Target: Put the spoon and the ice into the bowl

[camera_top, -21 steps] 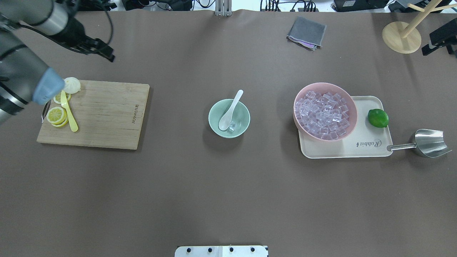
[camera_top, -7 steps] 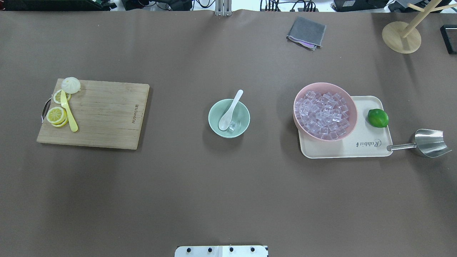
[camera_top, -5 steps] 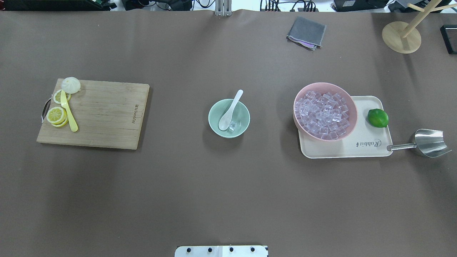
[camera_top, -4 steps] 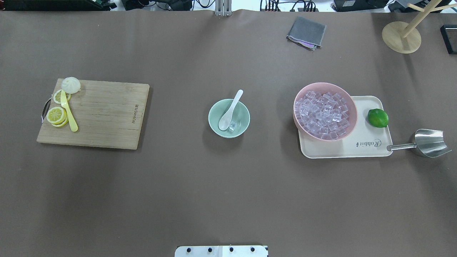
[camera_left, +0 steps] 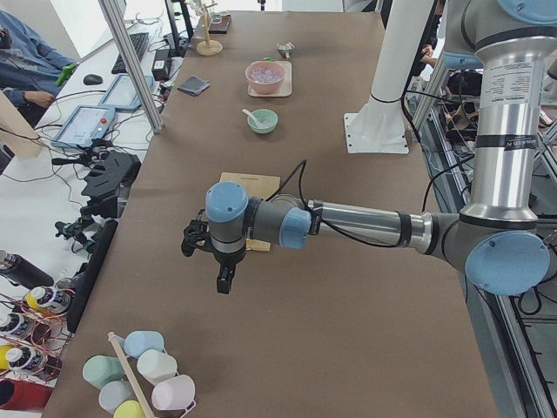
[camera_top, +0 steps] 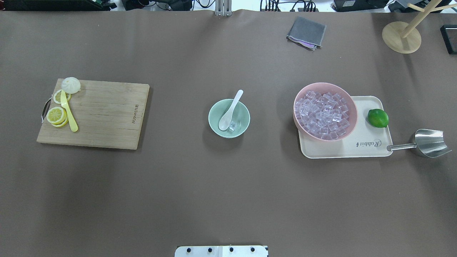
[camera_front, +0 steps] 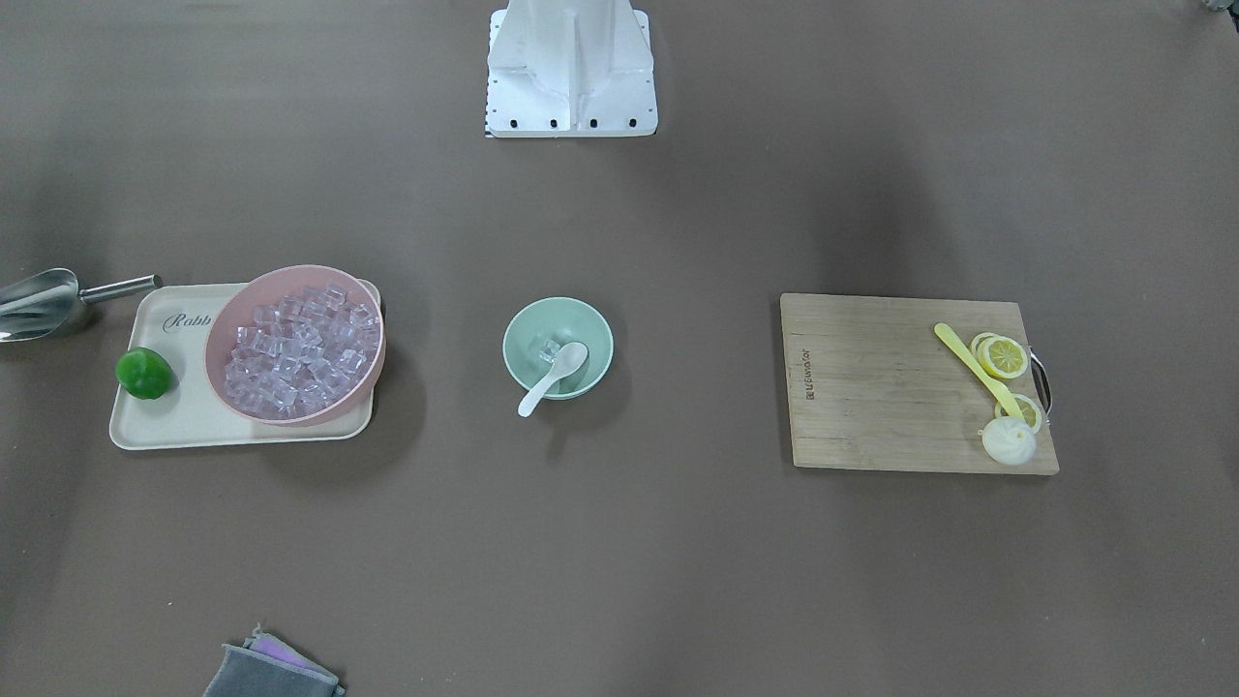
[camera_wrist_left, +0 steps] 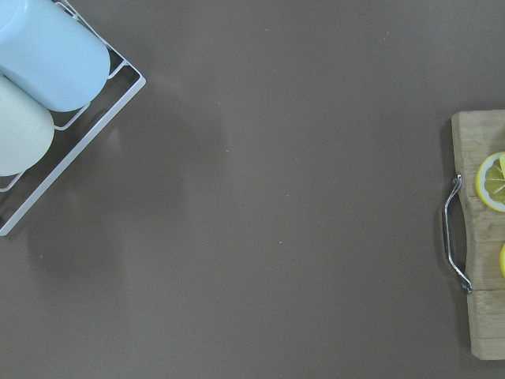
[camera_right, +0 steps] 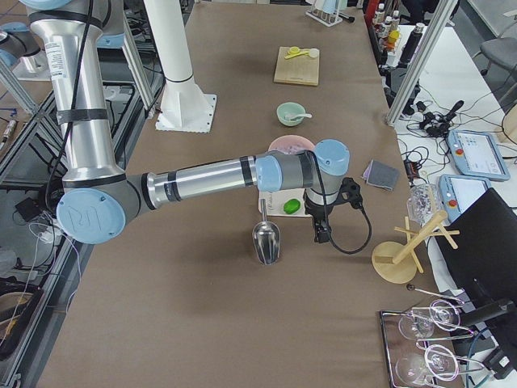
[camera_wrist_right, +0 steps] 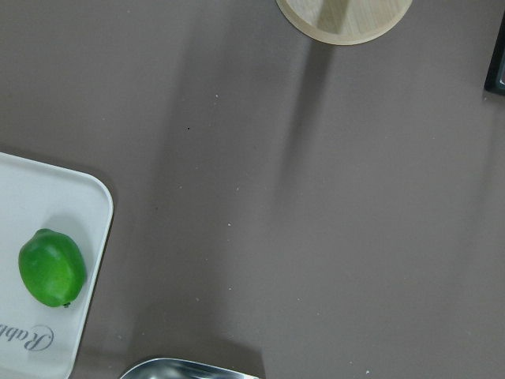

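Observation:
The mint-green bowl [camera_top: 241,115] stands at the table's middle; it also shows in the front-facing view [camera_front: 528,339]. The white spoon [camera_top: 228,112] lies in it, head down inside, handle over the far rim. One clear ice cube [camera_top: 232,125] sits in the bowl beside the spoon's head. Both grippers are out of the overhead view. My left gripper [camera_left: 205,261] hangs over the table beyond the cutting board's left end, far from the bowl. My right gripper [camera_right: 321,233] hangs beyond the scoop at the right end. I cannot tell whether either is open or shut.
A pink bowl [camera_top: 351,107] full of ice cubes sits on a beige tray [camera_top: 360,150] with a lime [camera_top: 377,118]. A metal scoop [camera_top: 428,142] lies to the tray's right. A cutting board [camera_top: 103,114] with lemon slices is at the left. A grey cloth [camera_top: 306,33] and a wooden stand [camera_top: 401,37] are at the back.
My left arm has withdrawn out of the overhead view from above the cutting board, and the right gripper has left the right edge. In the last second nothing on the table has moved.

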### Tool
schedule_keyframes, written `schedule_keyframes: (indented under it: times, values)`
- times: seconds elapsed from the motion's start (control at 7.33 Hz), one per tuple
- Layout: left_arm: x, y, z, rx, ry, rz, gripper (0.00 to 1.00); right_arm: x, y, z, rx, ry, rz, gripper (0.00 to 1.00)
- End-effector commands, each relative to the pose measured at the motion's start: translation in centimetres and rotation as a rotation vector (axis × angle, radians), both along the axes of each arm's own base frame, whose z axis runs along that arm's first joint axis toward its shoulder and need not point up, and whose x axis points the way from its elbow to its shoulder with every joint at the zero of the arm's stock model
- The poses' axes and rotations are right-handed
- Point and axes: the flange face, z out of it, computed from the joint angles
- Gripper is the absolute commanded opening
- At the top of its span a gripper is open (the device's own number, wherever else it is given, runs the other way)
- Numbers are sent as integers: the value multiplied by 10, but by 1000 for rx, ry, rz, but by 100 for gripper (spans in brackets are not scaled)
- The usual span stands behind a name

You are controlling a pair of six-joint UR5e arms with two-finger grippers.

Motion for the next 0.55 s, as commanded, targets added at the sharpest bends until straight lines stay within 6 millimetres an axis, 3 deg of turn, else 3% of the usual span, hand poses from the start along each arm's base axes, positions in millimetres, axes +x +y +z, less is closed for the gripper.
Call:
schedule_keyframes:
  times: [0.0, 0.41]
  values:
    - [0, 0, 2, -4, 2, 0, 98, 0, 0, 0, 2, 0, -2, 100]
    - [0, 0, -3, 5, 5, 1, 98, 0, -1, -1, 3, 0, -2, 100]
